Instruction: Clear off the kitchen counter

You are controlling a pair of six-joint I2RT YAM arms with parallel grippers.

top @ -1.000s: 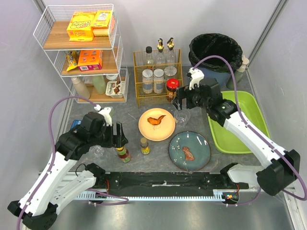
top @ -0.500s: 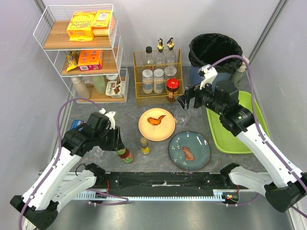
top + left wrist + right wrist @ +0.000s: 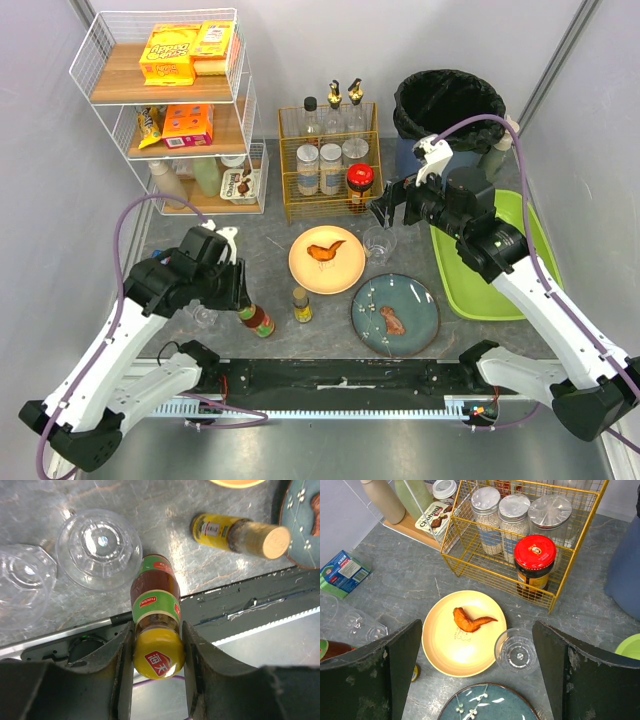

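The dark grey mottled kitchen counter holds a yellow plate with a chicken wing, a clear cup, a blue plate and a small yellow spice jar. My left gripper is shut on the yellow cap of a brown sauce bottle with a green label. In the left wrist view the bottle hangs tilted between the fingers. My right gripper is open and empty above the cup and the yellow plate.
Two clear cups sit left of the held bottle. A blue packet lies at the left. At the back stand a white wire rack, a gold wire basket and a black bin. A lime-green tray lies at the right.
My left gripper has tilted the sauce bottle and shifted slightly left with it. My right arm has risen, and its gripper stays open over the clear cup.
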